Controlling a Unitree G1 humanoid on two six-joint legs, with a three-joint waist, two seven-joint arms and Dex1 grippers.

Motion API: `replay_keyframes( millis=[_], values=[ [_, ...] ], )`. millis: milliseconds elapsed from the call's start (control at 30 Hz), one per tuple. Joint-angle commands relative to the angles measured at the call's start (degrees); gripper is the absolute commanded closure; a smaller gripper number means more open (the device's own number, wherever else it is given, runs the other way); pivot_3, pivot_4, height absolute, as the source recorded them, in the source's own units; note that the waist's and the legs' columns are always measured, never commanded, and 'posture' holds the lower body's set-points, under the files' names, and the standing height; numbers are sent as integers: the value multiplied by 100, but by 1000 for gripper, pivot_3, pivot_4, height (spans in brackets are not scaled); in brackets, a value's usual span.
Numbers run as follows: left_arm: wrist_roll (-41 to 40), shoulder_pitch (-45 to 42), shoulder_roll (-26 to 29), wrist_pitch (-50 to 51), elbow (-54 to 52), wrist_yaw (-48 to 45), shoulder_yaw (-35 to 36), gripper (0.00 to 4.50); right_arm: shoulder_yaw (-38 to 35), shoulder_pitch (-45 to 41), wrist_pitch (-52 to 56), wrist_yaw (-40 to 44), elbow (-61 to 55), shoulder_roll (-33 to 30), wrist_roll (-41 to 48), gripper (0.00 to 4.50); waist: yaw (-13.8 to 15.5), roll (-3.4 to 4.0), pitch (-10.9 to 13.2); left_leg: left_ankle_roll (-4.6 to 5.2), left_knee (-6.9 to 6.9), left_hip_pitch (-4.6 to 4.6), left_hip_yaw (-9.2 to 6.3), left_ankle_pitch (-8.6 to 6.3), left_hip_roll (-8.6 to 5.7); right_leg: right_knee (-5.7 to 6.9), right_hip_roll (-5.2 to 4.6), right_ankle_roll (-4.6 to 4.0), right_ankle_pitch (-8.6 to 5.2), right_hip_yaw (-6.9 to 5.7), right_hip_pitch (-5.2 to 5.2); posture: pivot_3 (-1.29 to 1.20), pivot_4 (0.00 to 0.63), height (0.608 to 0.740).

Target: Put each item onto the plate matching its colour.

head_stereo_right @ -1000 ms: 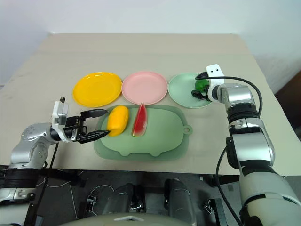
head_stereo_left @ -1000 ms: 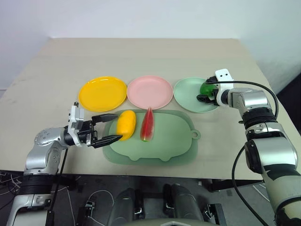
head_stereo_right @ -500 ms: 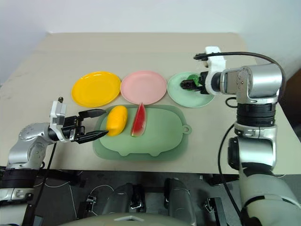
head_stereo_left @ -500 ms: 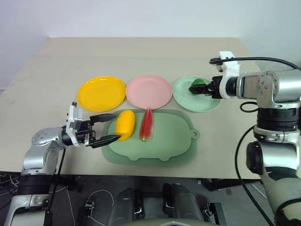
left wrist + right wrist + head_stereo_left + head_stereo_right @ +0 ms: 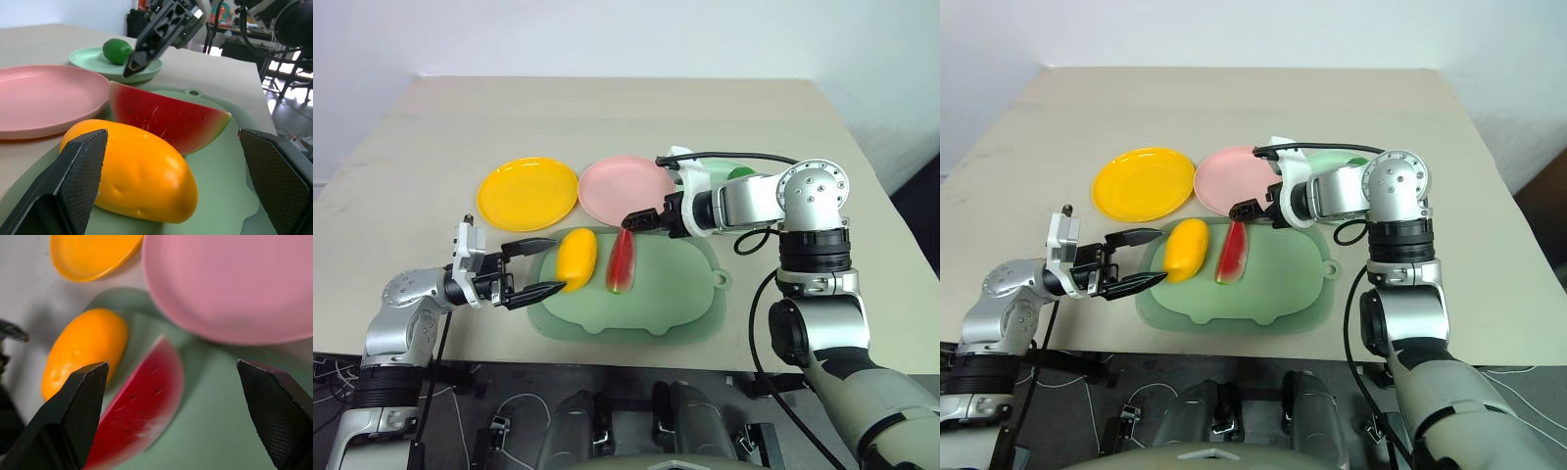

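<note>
While the left tool [image 5: 530,266] gapes empty just left of the mango [image 5: 576,259], the right tool [image 5: 640,219] hangs wide open, empty, above the watermelon's [image 5: 621,262] far tip.

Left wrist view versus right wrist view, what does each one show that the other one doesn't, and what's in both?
In the left wrist view alone: the green lime lying on the mint green plate, with the right gripper, jaws open, hanging in front of it.
In the right wrist view alone: the yellow plate.
Both share the mango, the watermelon wedge, the pink plate and the pale green mat under the two fruits.
</note>
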Motion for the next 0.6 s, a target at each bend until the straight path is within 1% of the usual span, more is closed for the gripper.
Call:
replay_keyframes(
  millis=[33,100,167,233,300,367,500,600],
  values=[
    [24,-44,29,-114,32,-44,98,0,246,-161,39,-1161,195,-22,1479,54,-1,0,0,1,0,1,0,0,1,1,1,0,0,0,1,0,150,696],
    [28,-63,25,-127,64,-59,83,0,470,-134,-78,-1746,298,-57,2154,54,0,0,0,1,0,1,0,1,1,2,3,0,0,0,1,0,150,696],
    [35,-78,27,-139,93,-85,70,0,930,-23,-608,-2620,297,-183,3123,54,1,0,0,2,0,1,0,1,1,2,4,1,0,0,3,0,150,696],
    [51,-115,22,-147,141,-111,55,0,1140,81,-1153,-3489,332,-118,3681,54,3,-1,-1,3,0,2,1,2,1,2,4,1,0,0,4,0,150,696],
    [74,-155,7,-162,187,-130,41,0,932,165,-1541,-4235,400,189,3768,54,2,-2,-1,3,1,3,0,2,1,1,4,2,0,0,6,0,150,696],
    [85,-186,-8,-187,231,-145,36,0,752,193,-1727,-4780,427,401,3768,54,2,-2,-1,4,1,3,1,2,2,1,5,3,0,0,7,0,150,696],
    [112,-177,-53,-235,250,-151,9,0,720,330,-1767,-5488,299,651,3768,54,8,-2,-1,5,1,2,2,3,2,1,7,3,0,1,7,0,150,696],
    [118,-155,-83,-233,226,-140,8,0,849,433,-1701,-5732,176,738,3768,54,2,-3,-2,6,1,2,2,3,2,0,8,3,0,2,8,0,150,696]
  ],
)
